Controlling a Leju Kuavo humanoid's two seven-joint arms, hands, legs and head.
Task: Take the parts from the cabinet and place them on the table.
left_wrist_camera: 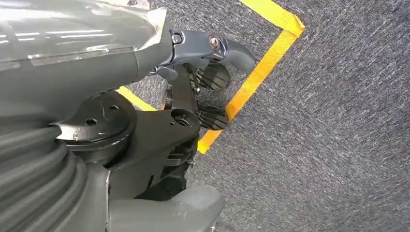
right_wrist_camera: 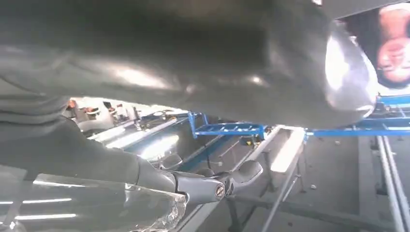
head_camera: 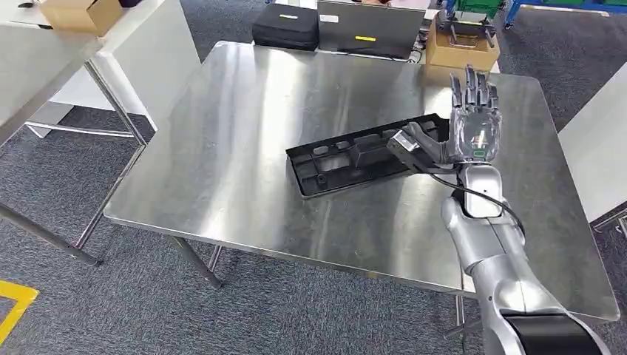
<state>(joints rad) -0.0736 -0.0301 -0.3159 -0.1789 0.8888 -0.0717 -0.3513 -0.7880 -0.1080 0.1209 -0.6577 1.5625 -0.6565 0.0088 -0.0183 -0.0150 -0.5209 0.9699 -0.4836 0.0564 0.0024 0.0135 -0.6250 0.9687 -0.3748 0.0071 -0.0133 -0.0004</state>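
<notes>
A long black plastic part (head_camera: 347,159) lies flat on the steel table (head_camera: 244,111), slanted across its middle. My right hand (head_camera: 473,126) is over the part's right end, fingers straight and spread, pointing away from me. Its thumb (head_camera: 414,144) reaches out over the end of the part. Nothing is held between thumb and fingers. The right wrist view shows the same thumb (right_wrist_camera: 212,186) stretched out. My left hand (left_wrist_camera: 203,63) hangs low over the grey carpet and holds nothing.
At the table's far edge stand a black case (head_camera: 287,28), a grey panel (head_camera: 370,29) and a cardboard box (head_camera: 462,44). A white table (head_camera: 44,52) stands at the left, another white surface (head_camera: 599,148) at the right. Yellow tape (left_wrist_camera: 261,72) marks the carpet.
</notes>
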